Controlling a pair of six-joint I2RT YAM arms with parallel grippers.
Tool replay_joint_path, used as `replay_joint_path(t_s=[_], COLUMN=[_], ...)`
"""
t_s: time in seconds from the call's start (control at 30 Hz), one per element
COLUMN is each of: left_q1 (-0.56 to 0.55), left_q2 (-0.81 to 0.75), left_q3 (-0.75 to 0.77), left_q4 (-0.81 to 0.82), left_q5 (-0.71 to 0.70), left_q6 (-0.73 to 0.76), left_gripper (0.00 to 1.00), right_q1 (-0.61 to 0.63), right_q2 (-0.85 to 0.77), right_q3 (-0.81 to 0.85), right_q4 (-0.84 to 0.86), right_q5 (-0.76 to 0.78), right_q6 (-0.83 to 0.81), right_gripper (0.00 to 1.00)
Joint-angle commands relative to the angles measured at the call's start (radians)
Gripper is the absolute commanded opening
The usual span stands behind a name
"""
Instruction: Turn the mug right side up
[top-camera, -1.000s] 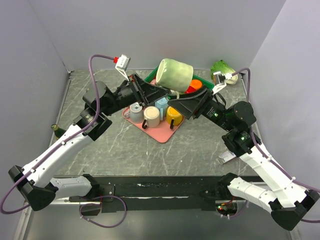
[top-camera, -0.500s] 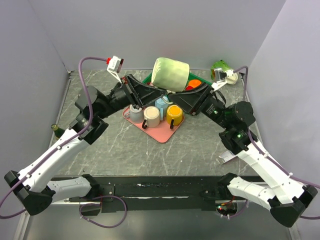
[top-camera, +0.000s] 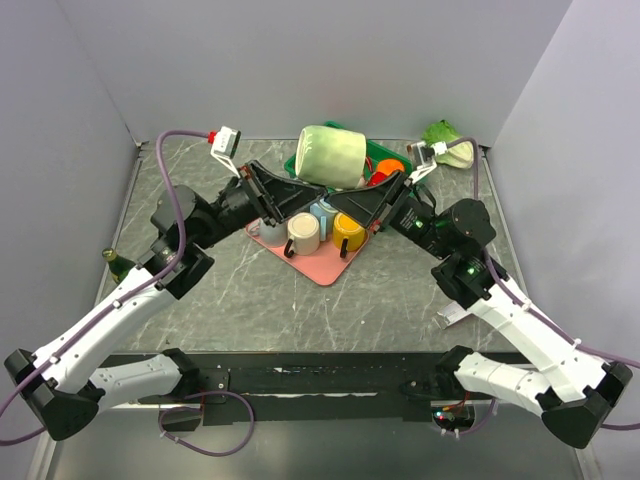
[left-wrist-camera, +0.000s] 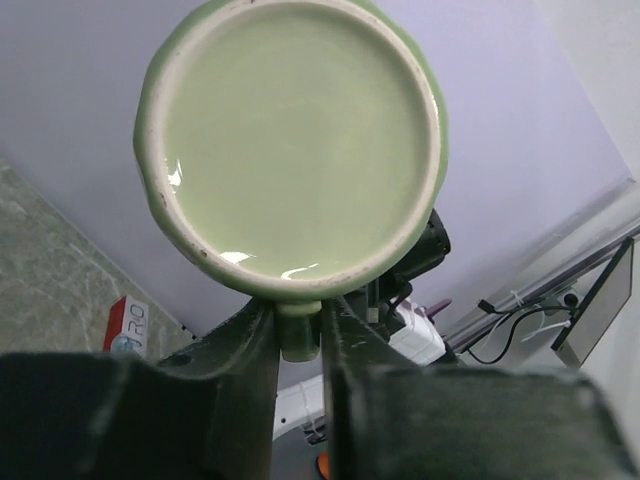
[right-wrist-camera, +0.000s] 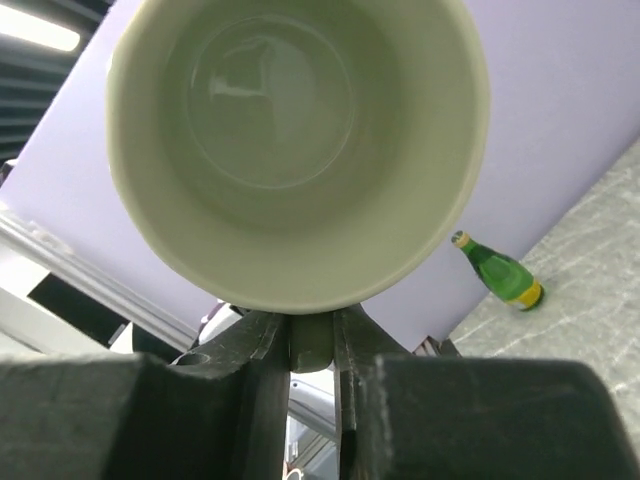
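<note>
A grey marbled table (top-camera: 400, 290) carries a pink tray (top-camera: 325, 268) near the middle of its far edge. Four small cups (top-camera: 304, 234) stand on the tray. A green bottle (top-camera: 115, 262) stands by the table's left edge.

Two arms reach in from the near edge and meet above the tray. Between them, in the air over the far middle of the table, hangs a large pale green mug (top-camera: 330, 155). It lies on its side, with its base facing the left arm and its mouth facing the right arm.

The left end effector (left-wrist-camera: 298, 340) is closed on the mug's handle, just under the base. The right end effector (right-wrist-camera: 312, 345) is also clamped on the handle, just below the rim.

The mug looks like glazed ceramic, so it is probably stiff, fairly heavy, slippery and breakable if dropped. The handle is the surest place to hold it.

A second ago the right end effector stood wide open beside the handle; it has since closed on it. The mug has shifted slightly towards the left, and the left arm has swung outward.
</note>
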Motion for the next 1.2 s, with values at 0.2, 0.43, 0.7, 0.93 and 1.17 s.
replay_joint_path(t_s=[0.2, 0.43, 0.7, 0.93, 1.17], left_q1=[-0.008, -0.010, -0.010, -0.010, -0.008], left_q2=[-0.034, 0.003, -0.061, -0.084, -0.161], left_q3=[0.045, 0.029, -0.042, -0.047, -0.116], left_q4=[-0.272, -0.601, -0.744, -0.831, -0.834], left_q5=[-0.063, -0.238, -0.478, -0.627, -0.628], left_q6=[0.222, 0.339, 0.417, 0.460, 0.434], left_gripper=[0.96, 0.96, 0.96, 0.96, 0.96], right_q1=[0.000, -0.002, -0.005, -0.006, -0.006], right_q2=[-0.087, -0.147, -0.134, -0.037, 0.087], right_q3=[0.132, 0.212, 0.086, -0.165, -0.328], right_q4=[-0.469, -0.893, -0.976, -0.727, -0.540], right_q5=[0.312, 0.712, 0.958, 0.915, 0.941], right_q6=[-0.194, -0.289, -0.545, -0.674, -0.613], right_gripper=[0.00, 0.00, 0.00, 0.00, 0.00])
